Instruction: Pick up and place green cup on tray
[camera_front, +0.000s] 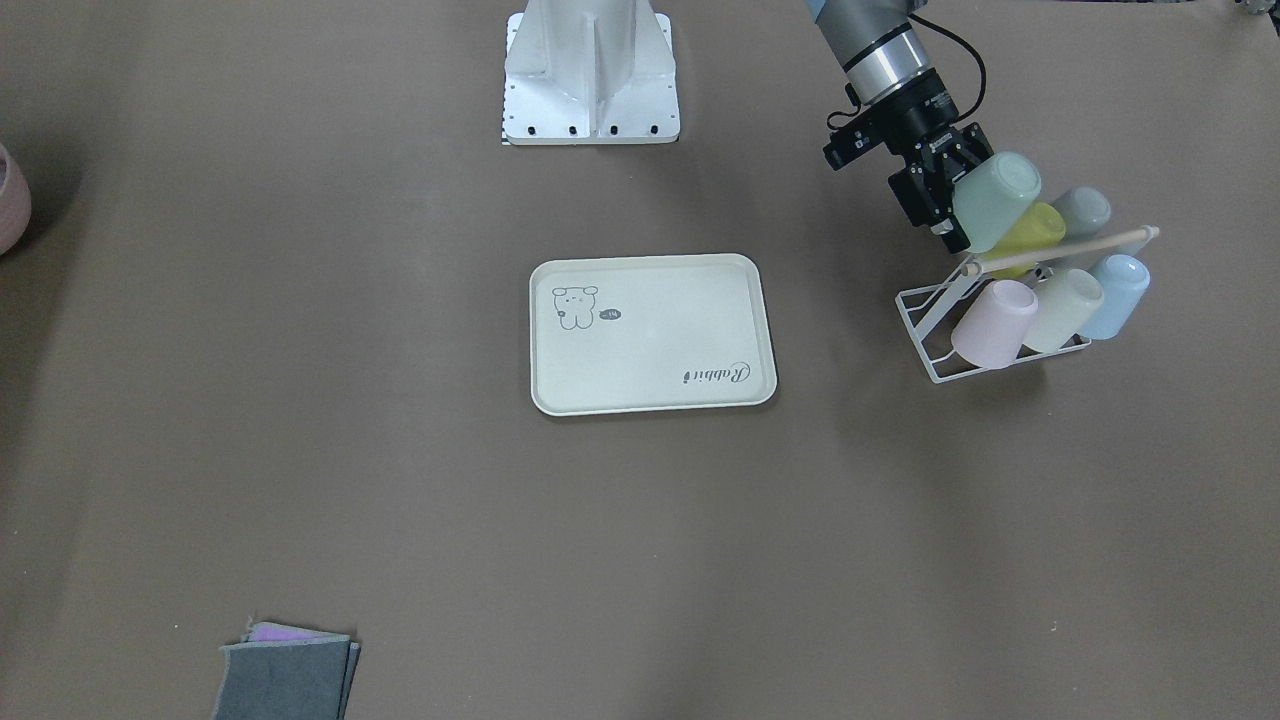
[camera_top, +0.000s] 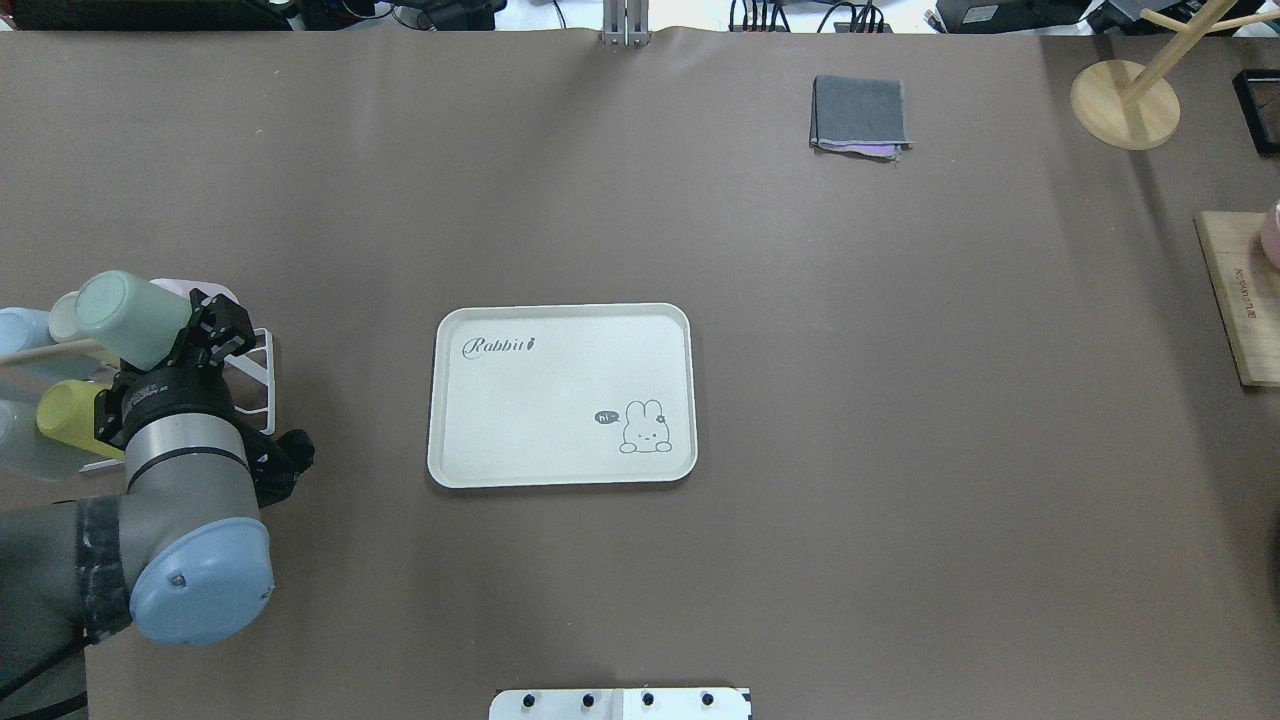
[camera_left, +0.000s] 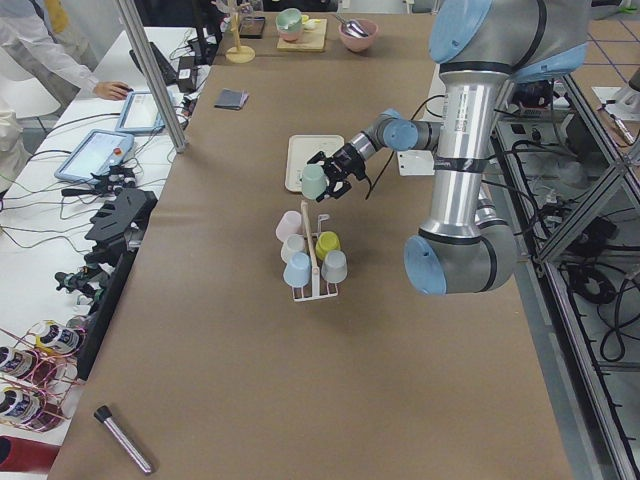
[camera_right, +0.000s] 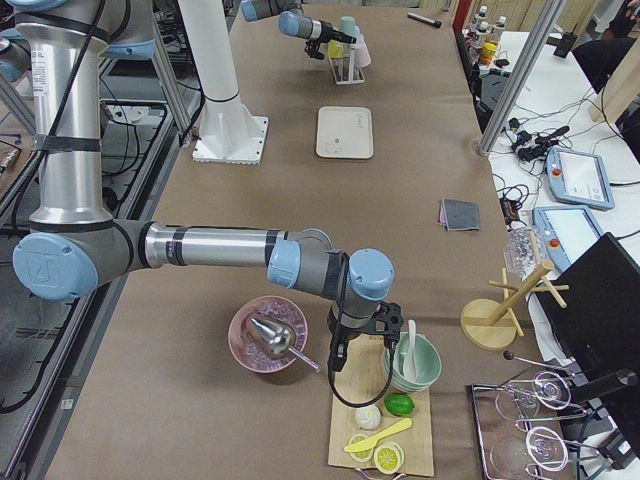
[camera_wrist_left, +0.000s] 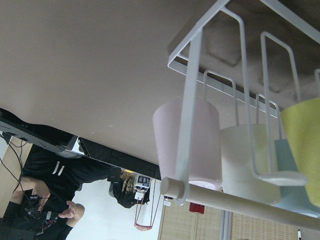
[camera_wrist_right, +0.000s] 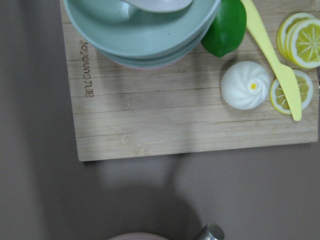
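Observation:
The pale mint-green cup (camera_front: 995, 200) is tilted on its side, held by my left gripper (camera_front: 948, 200) just above the white wire cup rack (camera_front: 935, 320). It also shows in the overhead view (camera_top: 130, 318) next to the left gripper (camera_top: 200, 335), over the rack. The cream tray (camera_front: 650, 350) with the bunny drawing and "Rabbit" script lies flat and bare mid-table (camera_top: 560, 420), well to the side of the cup. My right gripper (camera_right: 342, 352) shows only in the exterior right view, over a wooden board; it is open.
The rack holds pink (camera_front: 993, 322), cream (camera_front: 1062, 308), blue (camera_front: 1115, 295), yellow-green (camera_front: 1030, 238) and grey-green (camera_front: 1080, 212) cups under a wooden bar. A folded grey cloth (camera_top: 860, 115) lies far off. A wooden board (camera_wrist_right: 150, 125) carries bowls, a lime and lemon slices.

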